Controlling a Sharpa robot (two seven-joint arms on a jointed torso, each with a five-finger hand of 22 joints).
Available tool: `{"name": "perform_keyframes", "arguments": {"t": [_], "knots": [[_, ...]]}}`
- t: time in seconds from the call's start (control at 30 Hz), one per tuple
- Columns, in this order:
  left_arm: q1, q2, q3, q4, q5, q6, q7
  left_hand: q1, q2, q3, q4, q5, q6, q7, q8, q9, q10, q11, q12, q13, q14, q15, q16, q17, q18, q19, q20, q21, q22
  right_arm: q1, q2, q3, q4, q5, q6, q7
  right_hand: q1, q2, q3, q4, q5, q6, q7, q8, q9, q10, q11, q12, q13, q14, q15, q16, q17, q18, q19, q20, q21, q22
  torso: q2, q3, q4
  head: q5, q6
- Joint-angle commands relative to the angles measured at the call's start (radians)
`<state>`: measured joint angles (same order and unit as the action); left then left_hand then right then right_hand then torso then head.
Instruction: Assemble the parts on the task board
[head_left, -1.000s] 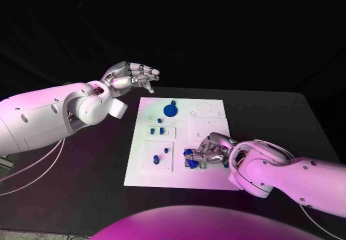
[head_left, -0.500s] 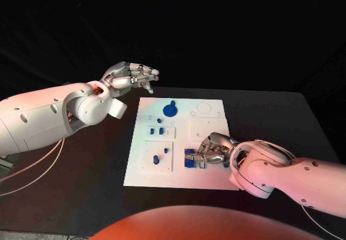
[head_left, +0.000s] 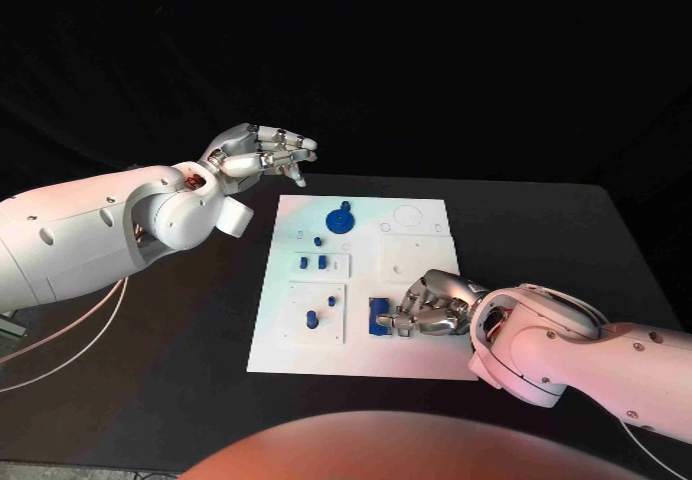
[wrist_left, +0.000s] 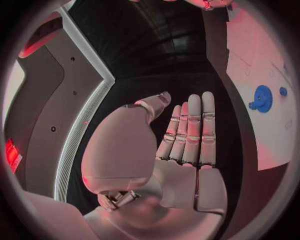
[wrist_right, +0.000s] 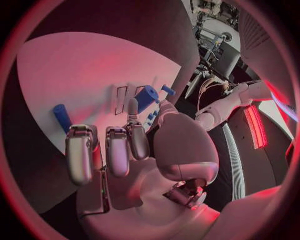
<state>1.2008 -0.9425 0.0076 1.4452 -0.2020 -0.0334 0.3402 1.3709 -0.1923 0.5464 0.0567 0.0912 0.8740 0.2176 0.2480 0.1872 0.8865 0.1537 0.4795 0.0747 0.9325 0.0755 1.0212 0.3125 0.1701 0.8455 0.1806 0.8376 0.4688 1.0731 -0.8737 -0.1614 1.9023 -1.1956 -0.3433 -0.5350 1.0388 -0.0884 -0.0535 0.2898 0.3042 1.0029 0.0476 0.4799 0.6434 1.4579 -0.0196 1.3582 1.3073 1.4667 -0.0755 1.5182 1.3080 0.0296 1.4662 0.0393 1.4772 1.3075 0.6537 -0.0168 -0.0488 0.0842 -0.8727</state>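
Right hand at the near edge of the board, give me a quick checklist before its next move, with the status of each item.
1. Right hand over the task board: ok.
2. Blue part at its fingertips: ok.
3. Firm hold on that part: cannot tell.
4. Part seated in its slot: cannot tell.
5. Left hand off the board, holding nothing: ok.
6. Blue gear lies apart from the right hand: ok.
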Motion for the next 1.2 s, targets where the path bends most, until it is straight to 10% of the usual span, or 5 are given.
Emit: {"name": "perform_keyframes", "arguments": {"t": [0.03, 1.2], "knots": [[0.001, 0.002, 0.001, 0.001, 0.007, 0.013, 0.004, -0.008, -0.001, -0.002, 0.006, 0.003, -0.005, -0.002, 0.004, 0.0, -0.007, 0.0, 0.004, 0.0, -0.003, 0.007, 0.003, 0.001, 0.014, 0.007, -0.003, -0.006, -0.001, -0.001, 0.0, 0.0, 0.002, -0.008, 0.049, 0.033, 0.015, -0.004, -0.006, 0.002, -0.001, -0.004, 0.005, 0.003, 0.001, 0.008, 0.001, 0.001, 0.087, 0.077, -0.004, 0.002, 0.121, -0.01, 0.07, -0.007, 0.006, 0.238, 0.001, -0.0001, 0.0012, -0.002, 0.0], [0.001, -0.001, 0.001, 0.004, 0.007, 0.009, 0.007, -0.008, -0.001, -0.001, 0.009, 0.003, -0.007, -0.002, 0.005, 0.0, -0.009, 0.0, 0.006, 0.0, -0.004, 0.007, 0.004, 0.002, 0.014, 0.01, -0.003, -0.011, -0.005, -0.007, 0.017, -0.001, -0.041, -0.054, 0.004, 0.003, 0.044, 0.025, -0.01, 0.004, -0.001, 0.003, 0.001, 0.008, 0.005, 0.015, -0.002, 0.009, 0.096, 0.079, -0.006, 0.006, 0.132, -0.013, 0.075, -0.008, 0.018, 0.241, 0.001, 0.0004, 0.0009, 0.003, 0.0]]}}
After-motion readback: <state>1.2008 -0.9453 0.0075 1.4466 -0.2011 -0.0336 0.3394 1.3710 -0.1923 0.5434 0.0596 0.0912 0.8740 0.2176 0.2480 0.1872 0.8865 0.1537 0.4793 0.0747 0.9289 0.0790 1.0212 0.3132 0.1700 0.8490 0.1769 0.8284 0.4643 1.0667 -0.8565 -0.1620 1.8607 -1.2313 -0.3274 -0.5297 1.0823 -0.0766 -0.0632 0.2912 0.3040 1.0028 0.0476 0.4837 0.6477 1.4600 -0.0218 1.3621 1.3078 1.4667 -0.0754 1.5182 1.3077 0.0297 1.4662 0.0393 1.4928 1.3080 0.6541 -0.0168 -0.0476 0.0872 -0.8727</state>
